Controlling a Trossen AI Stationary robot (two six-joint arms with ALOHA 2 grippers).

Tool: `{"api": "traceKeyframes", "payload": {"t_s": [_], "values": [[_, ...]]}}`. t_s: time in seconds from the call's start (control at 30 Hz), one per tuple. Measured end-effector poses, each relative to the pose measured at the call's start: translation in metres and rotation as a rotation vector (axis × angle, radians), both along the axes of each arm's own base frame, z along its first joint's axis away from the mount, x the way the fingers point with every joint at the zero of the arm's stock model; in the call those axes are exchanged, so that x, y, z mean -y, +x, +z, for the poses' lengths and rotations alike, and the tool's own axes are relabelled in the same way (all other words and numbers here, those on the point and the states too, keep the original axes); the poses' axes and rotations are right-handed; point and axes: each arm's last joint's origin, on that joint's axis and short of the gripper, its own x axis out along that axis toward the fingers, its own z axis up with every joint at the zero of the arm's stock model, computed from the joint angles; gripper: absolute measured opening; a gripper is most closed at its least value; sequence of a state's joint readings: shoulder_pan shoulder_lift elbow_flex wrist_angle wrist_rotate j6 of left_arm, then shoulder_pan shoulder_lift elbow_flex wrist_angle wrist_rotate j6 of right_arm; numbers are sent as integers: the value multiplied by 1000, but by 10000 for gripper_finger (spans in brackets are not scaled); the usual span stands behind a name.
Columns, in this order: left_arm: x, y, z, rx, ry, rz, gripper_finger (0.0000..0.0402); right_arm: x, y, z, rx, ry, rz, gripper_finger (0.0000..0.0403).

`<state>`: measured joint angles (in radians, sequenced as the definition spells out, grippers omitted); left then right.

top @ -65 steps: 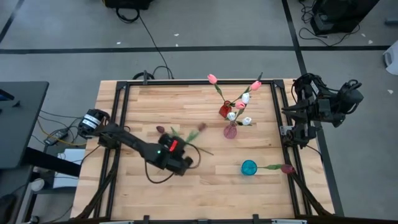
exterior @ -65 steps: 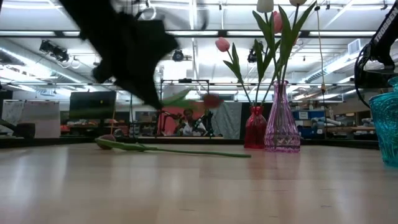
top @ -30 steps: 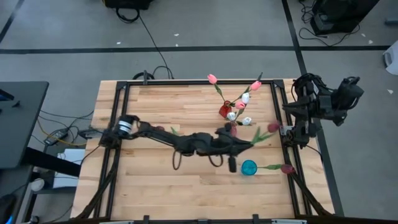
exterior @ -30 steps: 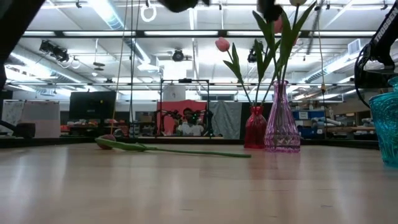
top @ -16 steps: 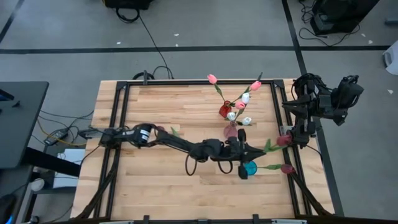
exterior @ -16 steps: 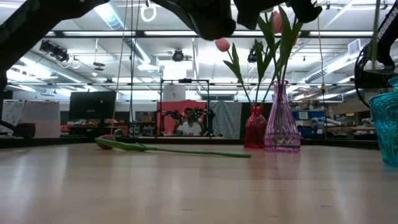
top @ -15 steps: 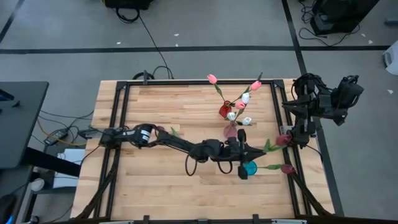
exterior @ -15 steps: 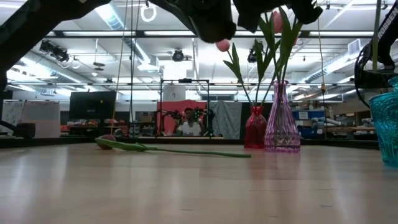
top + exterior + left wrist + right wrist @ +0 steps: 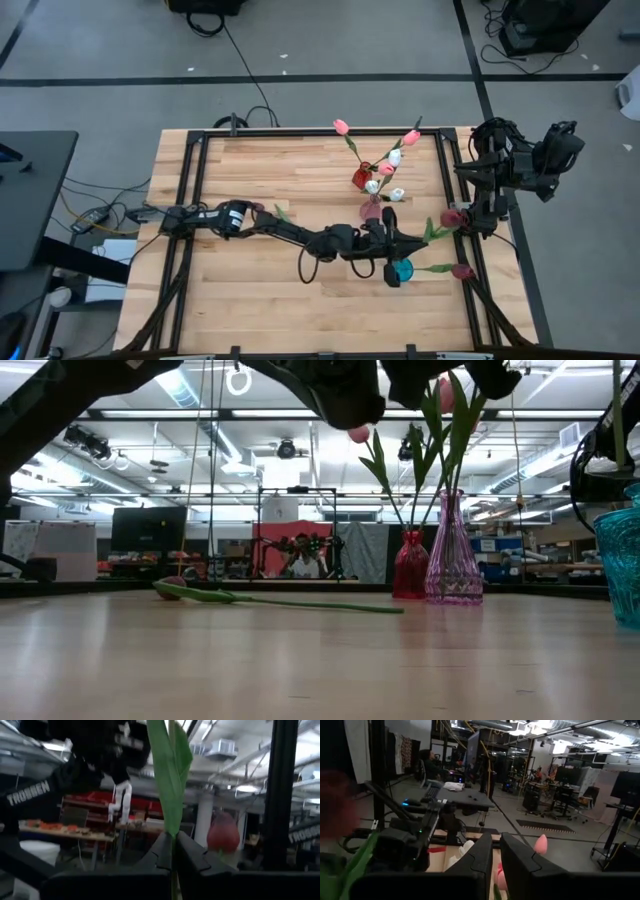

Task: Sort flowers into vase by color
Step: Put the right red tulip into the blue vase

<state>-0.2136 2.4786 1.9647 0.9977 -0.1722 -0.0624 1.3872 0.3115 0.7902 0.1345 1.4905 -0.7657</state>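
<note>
Reading "TROSSEN" on the arm ahead of your left gripper (image 9: 172,851), clamped on a maroon tulip (image 9: 448,218) stem; right gripper (image 9: 496,851) parked, fingers nearly together.

Three vases (image 9: 364,179) are grouped toward the right half of the bench (image 9: 250,300). One tulip (image 9: 270,601) is laid flat to their left, near the middle.
</note>
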Motion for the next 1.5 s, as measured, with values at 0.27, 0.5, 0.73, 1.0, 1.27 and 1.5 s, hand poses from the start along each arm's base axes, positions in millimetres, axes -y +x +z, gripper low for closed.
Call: {"api": "traceKeyframes", "payload": {"t_s": [0.27, 0.5, 0.73, 1.0, 1.27, 1.5], "values": [[12, 4, 17, -40, 55, 22, 12, 0, 0, 1, 12, -3, 17, 50], [7, 7, 14, -81, 72, 19, 12, 0, 0, 0, 6, -2, 9, 50], [4, -7, 60, -51, 245, 63, 12, 1, 0, 0, -7, 2, -11, 51], [-3, -8, 64, -123, 323, 95, 12, -4, 0, 0, 42, 11, 97, 93], [-8, -16, 33, -15, 320, 78, 11, -9, 0, -9, 14, 65, 137, 150], [-13, -38, 22, 1, 254, 79, 10, -10, 0, -7, 41, 98, 179, 151]]}}
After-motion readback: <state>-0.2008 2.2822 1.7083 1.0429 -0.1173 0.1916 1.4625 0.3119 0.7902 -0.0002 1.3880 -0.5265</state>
